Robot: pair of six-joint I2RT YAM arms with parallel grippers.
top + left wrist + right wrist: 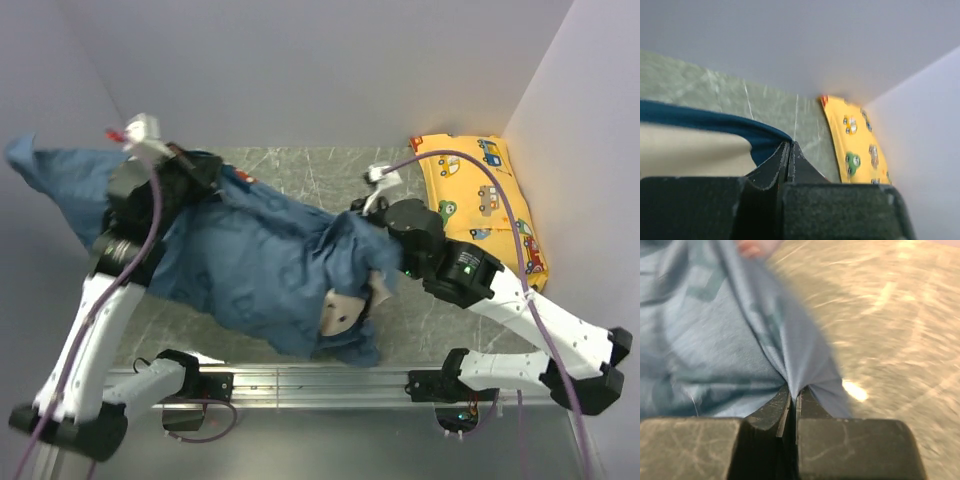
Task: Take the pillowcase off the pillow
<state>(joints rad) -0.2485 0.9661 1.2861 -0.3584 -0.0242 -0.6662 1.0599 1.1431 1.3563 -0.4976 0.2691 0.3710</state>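
The blue pillowcase (260, 260) is held up in the air over the table from the far left to the near middle, one corner lifted against the left wall. My left gripper (210, 170) is shut on its hem at the far left; in the left wrist view the dark blue hem (715, 122) runs into the closed fingertips of this gripper (790, 145). A cream-white surface (690, 150) under that hem looks like a print on the cloth; from above the cover is limp, with no pillow inside. My right gripper (368, 212) is shut on a fold of the pillowcase (730, 340), pinched in its tips (795, 392).
A yellow car-print pillow (480, 200) lies at the far right against the right wall, also seen in the left wrist view (855, 145). Grey walls close the back and both sides. The marbled table top (300, 170) shows behind the fabric.
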